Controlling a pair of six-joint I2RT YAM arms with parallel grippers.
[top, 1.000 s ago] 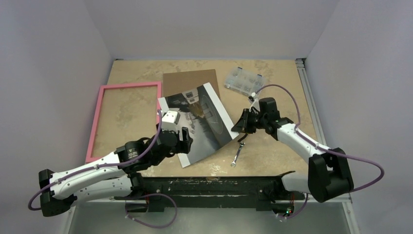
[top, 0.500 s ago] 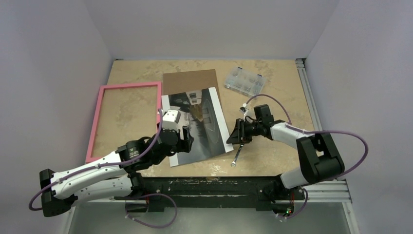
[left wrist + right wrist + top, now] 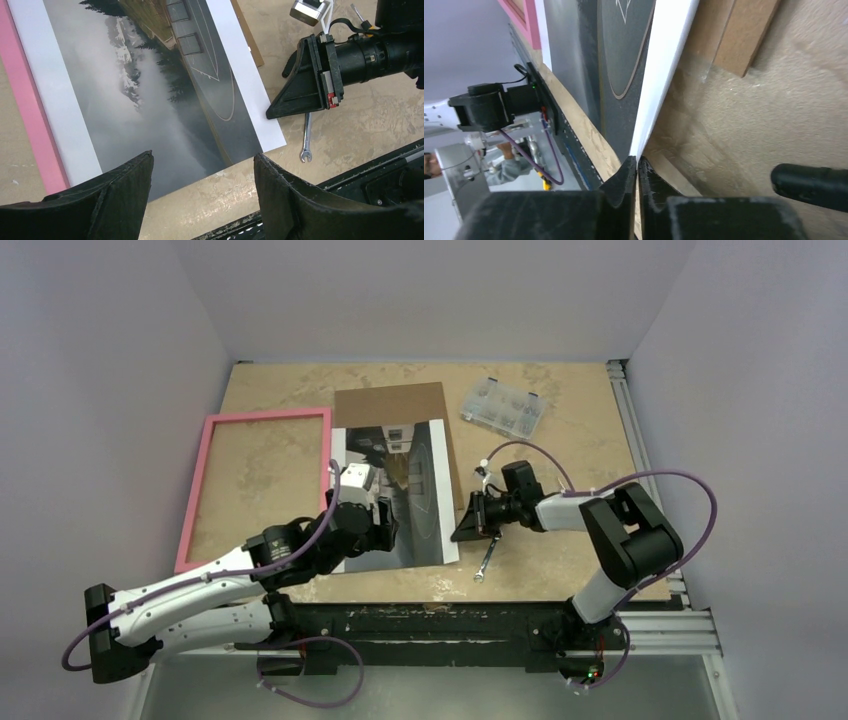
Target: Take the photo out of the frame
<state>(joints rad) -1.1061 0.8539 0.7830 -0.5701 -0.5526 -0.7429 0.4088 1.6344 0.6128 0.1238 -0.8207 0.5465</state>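
Already out, the photo (image 3: 425, 490) lies just right of the pink frame (image 3: 197, 490), its near right edge pinched in the right gripper (image 3: 637, 161), the left gripper (image 3: 204, 159) wide open and empty above it; next, probably, let go of it there.

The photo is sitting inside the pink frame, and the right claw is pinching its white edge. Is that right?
Not quite. The photo is not inside the pink frame. It lies beside the frame, to its right, on a brown backing board, and the frame has nothing in it. The top external view shows this. The right gripper does pinch the photo's white edge.
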